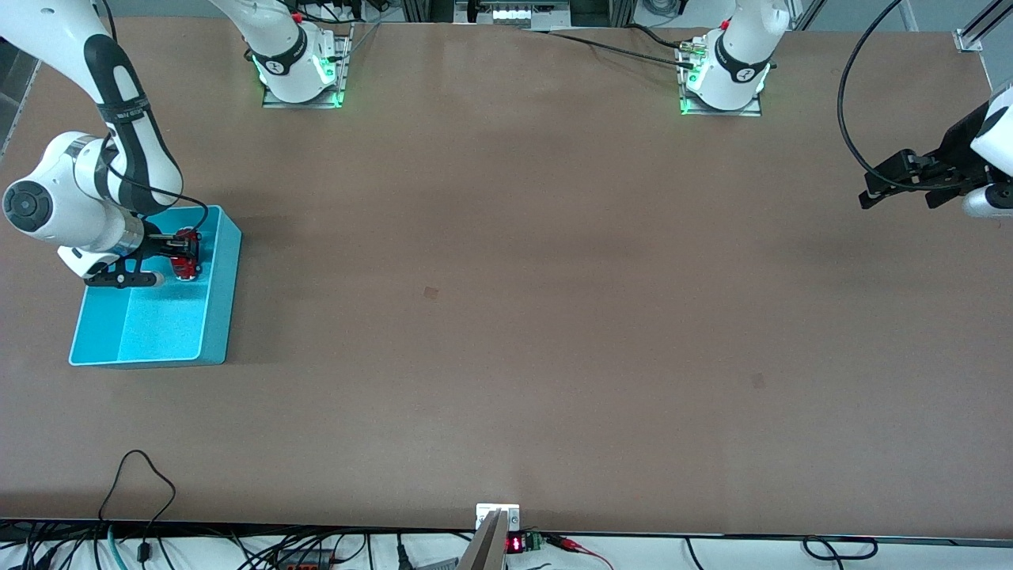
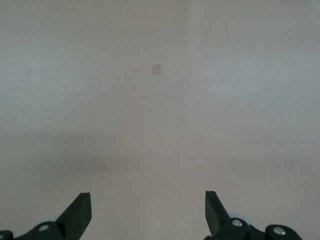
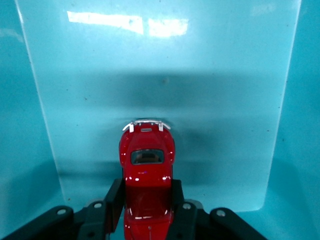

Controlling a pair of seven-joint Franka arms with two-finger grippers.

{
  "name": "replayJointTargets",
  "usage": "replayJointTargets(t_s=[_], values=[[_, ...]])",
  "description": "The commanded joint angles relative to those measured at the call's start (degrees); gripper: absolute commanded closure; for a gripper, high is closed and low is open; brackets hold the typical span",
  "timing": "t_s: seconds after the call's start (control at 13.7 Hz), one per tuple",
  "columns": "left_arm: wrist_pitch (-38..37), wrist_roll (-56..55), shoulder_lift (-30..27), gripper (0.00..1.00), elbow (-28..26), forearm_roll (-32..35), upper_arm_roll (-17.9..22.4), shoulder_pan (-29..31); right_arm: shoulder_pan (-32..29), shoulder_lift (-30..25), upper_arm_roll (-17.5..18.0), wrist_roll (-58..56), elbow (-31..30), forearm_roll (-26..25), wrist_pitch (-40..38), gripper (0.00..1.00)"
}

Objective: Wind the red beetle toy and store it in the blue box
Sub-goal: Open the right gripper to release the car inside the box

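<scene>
The red beetle toy (image 1: 187,255) is gripped by my right gripper (image 1: 184,255) inside the blue box (image 1: 218,309), in the part of the box farther from the front camera. In the right wrist view the toy (image 3: 147,170) sits between the two fingers (image 3: 116,197), which press on its sides, over the box floor (image 3: 160,75). My left gripper (image 1: 898,191) waits in the air over the left arm's end of the table, open and empty; its wrist view shows the two spread fingertips (image 2: 80,212) over bare table.
The brown table (image 1: 506,277) carries only the box, at the right arm's end. A small dark mark (image 1: 430,293) shows near the table's middle. Cables lie along the table's front edge (image 1: 142,491).
</scene>
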Motion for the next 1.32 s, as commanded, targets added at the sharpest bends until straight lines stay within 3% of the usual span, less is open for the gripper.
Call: replayJointTargets(t_s=[0.0, 0.22, 0.29, 0.37, 0.44, 0.59, 0.95, 1.24], values=[[0.17, 0.67, -0.06, 0.00, 0.10, 1.06, -0.31, 0.03, 0.18, 0.51, -0.53, -0.34, 0.67, -0.18, -0.23, 0.99], [0.17, 0.67, -0.06, 0.00, 0.10, 1.06, -0.31, 0.03, 0.09, 0.51, -1.15, -2.71, 0.76, -0.26, -0.14, 0.98], [0.17, 0.67, -0.14, 0.00, 0.10, 1.06, -0.31, 0.03, 0.18, 0.77, -1.24, -2.72, 0.85, -0.18, -0.14, 0.93], [0.08, 0.67, -0.14, 0.00, 0.19, 1.14, -0.31, -0.24, 0.18, 0.86, -1.15, -2.63, 0.76, -0.18, -0.23, 0.78], [0.08, 0.67, -0.14, 0.00, 0.10, 1.06, -0.31, -0.24, 0.09, 0.86, -1.24, -2.63, 0.76, -0.18, -0.15, 0.55], [0.08, 0.67, -0.14, 0.00, 0.10, 1.14, -0.31, -0.24, 0.09, 0.77, -1.24, -2.63, 0.85, -0.09, -0.14, 0.00], [-0.10, 0.67, -0.14, 0.00, 0.10, 1.06, -0.40, -0.33, 0.53, -1.77, -1.15, -2.72, 4.61, -0.35, -2.24, 0.00], [-0.27, 0.67, -0.15, 0.00, 0.10, 1.06, -0.31, -0.33, 1.67, -4.23, -0.71, -2.63, 14.80, 0.26, -13.75, 0.00]])
